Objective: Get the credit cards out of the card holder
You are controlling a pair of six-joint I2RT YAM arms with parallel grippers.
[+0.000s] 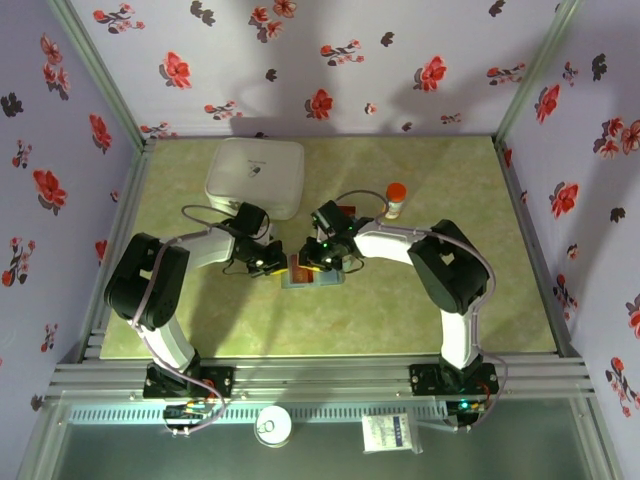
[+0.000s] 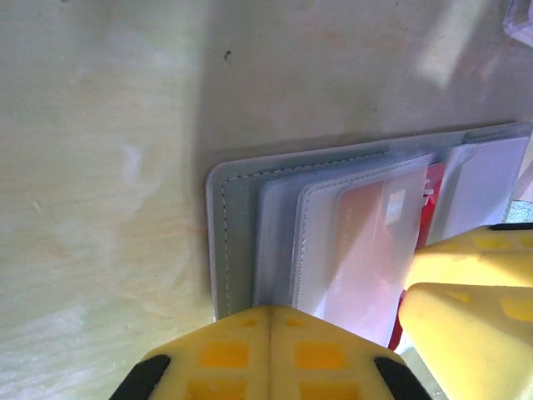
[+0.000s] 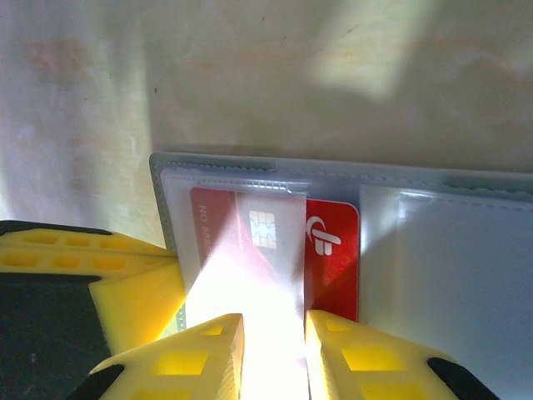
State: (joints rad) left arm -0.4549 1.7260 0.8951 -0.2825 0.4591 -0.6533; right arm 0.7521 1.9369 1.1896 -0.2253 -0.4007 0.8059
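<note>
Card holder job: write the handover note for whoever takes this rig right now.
Left claw: shut, tips at the left edge of the card holder, which lies open and flat on the table.
Right claw: slightly open, tips over the clear sleeve that holds the red card.
Done: holder opened. The red card is partly under its sleeve; no card seen out on the table.
Left: pull the red card free, then any others. I cannot make out more cards.

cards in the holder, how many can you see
1: a red card, partly under a clear sleeve of the holder. More may hide in the white sleeves.
</note>
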